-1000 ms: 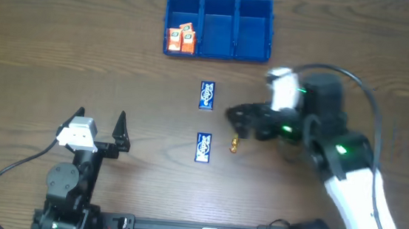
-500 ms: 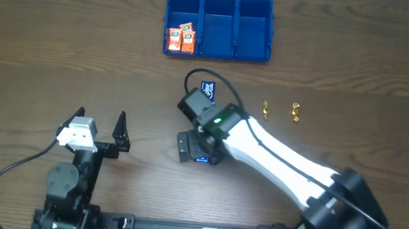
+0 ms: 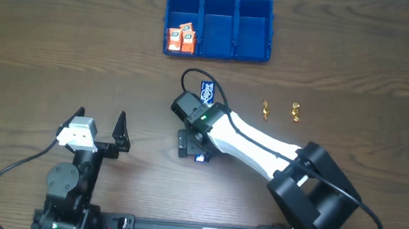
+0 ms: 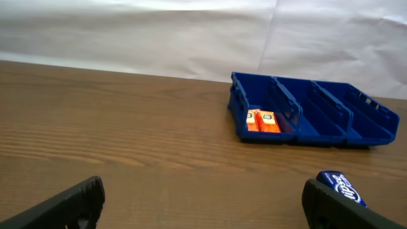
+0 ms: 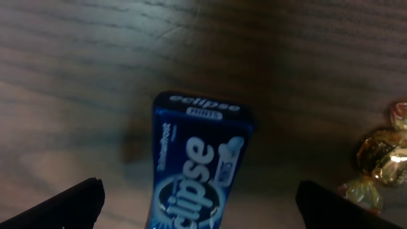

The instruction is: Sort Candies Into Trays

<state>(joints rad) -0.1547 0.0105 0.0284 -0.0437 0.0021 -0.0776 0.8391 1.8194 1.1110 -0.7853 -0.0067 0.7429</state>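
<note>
Blue mint pack (image 5: 198,166), white lettering, flat on wood counter (image 5: 76,76) between right end effector's (image 5: 202,208) released fingers; left end effector (image 3: 101,116) released too.

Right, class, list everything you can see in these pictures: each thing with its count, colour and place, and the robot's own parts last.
tray: one, blue, three compartments, at the far middle of the table.
orange candy boxes: three, orange, in the tray's leftmost compartment as seen from above.
mint packs: two, blue; one on the table just short of the tray, one flat on the table between the right gripper's fingers.
gold candies: three, gold; two side by side on the table, right of the mint packs; one beside the nearer pack.
table: one, brown wood.
left gripper: one, black, open, holding nothing.
right gripper: one, black, open, low over the nearer mint pack.
</note>
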